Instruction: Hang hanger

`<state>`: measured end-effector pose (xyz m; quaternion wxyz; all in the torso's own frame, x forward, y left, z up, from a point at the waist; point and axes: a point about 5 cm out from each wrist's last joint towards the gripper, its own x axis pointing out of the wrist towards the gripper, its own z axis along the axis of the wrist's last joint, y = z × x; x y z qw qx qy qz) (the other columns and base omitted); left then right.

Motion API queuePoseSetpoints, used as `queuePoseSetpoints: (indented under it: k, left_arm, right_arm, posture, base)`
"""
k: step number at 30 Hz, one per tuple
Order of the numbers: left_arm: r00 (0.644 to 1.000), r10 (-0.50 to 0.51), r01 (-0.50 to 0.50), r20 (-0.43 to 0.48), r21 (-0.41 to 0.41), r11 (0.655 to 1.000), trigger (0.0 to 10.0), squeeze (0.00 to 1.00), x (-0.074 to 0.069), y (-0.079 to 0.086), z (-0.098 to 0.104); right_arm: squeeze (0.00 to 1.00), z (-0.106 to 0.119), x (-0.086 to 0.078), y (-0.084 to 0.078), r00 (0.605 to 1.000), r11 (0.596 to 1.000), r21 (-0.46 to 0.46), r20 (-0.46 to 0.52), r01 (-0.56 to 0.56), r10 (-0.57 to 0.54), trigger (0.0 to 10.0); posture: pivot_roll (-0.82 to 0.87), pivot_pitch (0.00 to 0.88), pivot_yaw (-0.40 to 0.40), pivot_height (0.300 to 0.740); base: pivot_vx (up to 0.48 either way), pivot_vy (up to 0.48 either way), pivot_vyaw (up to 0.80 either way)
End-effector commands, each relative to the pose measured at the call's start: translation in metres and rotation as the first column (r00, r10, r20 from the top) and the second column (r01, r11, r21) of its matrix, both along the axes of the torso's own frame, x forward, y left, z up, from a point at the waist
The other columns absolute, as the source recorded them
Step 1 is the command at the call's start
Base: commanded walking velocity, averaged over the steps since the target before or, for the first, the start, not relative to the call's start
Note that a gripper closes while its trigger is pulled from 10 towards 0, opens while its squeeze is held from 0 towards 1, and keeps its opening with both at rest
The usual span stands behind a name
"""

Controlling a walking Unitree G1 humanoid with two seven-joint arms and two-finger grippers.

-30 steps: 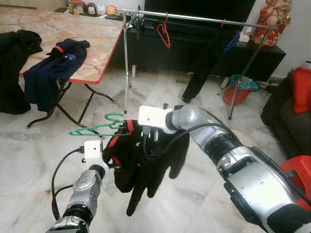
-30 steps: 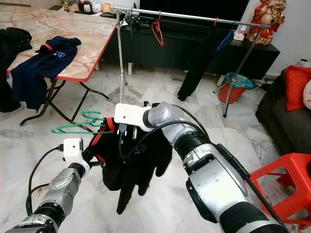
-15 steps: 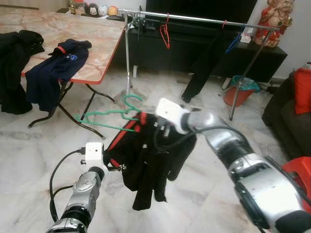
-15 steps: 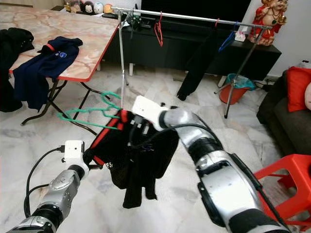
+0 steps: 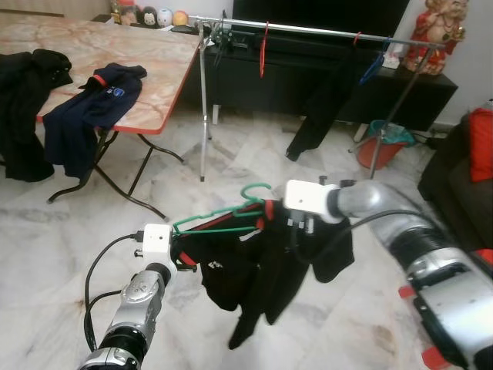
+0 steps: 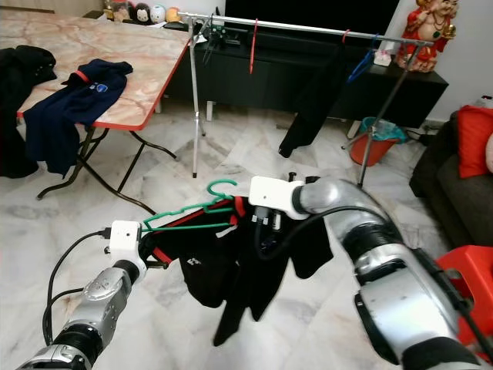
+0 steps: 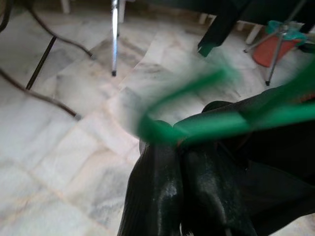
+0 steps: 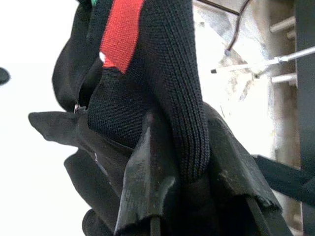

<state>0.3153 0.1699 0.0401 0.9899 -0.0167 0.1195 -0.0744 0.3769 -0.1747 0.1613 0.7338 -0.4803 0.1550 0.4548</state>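
Both tools hold a clothed green plastic hanger (image 5: 223, 218) in the air above the marble floor (image 5: 231, 154).
The right tool (image 5: 296, 231) is clamped on the black garment with red trim (image 5: 262, 270) near the hanger's hook; its fingers (image 8: 147, 182) pinch the black knit. The left tool (image 5: 185, 262) is closed on the garment near the hanger's far end, fingers (image 7: 162, 187) wrapped in fabric. The garment droops below the hanger. The silver metal clothes rail (image 5: 308, 31) stands well apart beyond, carrying a red hanger (image 5: 263, 50) and dark clothing. The red-edged marble-top table (image 5: 100, 54) at left carries a navy shirt (image 5: 88, 108).
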Motion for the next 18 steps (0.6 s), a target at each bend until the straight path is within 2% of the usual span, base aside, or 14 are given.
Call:
queuePoseSetpoints:
  k: [1, 7, 15, 17, 18]
  left_arm:
    - [0.976, 0.175, -0.170, -0.133, 0.047, 0.984, 10.0, 0.00, -0.024, 0.044, -0.026]
    - [0.975, 0.168, -0.162, -0.148, 0.054, 0.985, 10.0, 0.00, -0.028, 0.044, -0.029]
    - [0.975, 0.166, -0.159, -0.148, 0.053, 0.986, 10.0, 0.00, -0.028, 0.044, -0.029]
    - [0.975, 0.158, -0.150, -0.157, 0.061, 0.987, 10.0, 0.00, -0.028, 0.043, -0.029]
    - [0.975, 0.158, -0.150, -0.159, 0.062, 0.987, 10.0, 0.00, -0.029, 0.044, -0.030]
  right_arm:
    - [0.00, 0.034, 0.002, -0.077, 0.961, 0.961, -0.088, 0.112, 0.263, -0.253, 0.0]
    - [0.00, 0.053, 0.003, -0.095, 0.927, 0.939, -0.048, 0.186, 0.340, -0.326, 0.0]
    - [0.00, 0.053, 0.002, -0.096, 0.927, 0.940, -0.054, 0.192, 0.338, -0.323, 0.0]
    - [0.00, 0.066, 0.001, -0.096, 0.944, 0.956, -0.074, 0.192, 0.285, -0.267, 0.0]
    - [0.00, 0.070, 0.001, -0.095, 0.941, 0.957, -0.043, 0.202, 0.286, -0.272, 0.0]
  posture:
    - [0.12, 0.000, -0.095, 0.740]
    - [0.12, 0.000, -0.091, 0.740]
    - [0.12, 0.000, -0.091, 0.740]
    - [0.11, 0.000, -0.080, 0.740]
    - [0.11, 0.000, -0.081, 0.740]
  base:
    - [0.000, 0.000, 0.00]
    - [0.000, 0.000, 0.00]
    - [0.000, 0.000, 0.00]
    - [0.000, 0.000, 0.00]
    - [0.000, 0.000, 0.00]
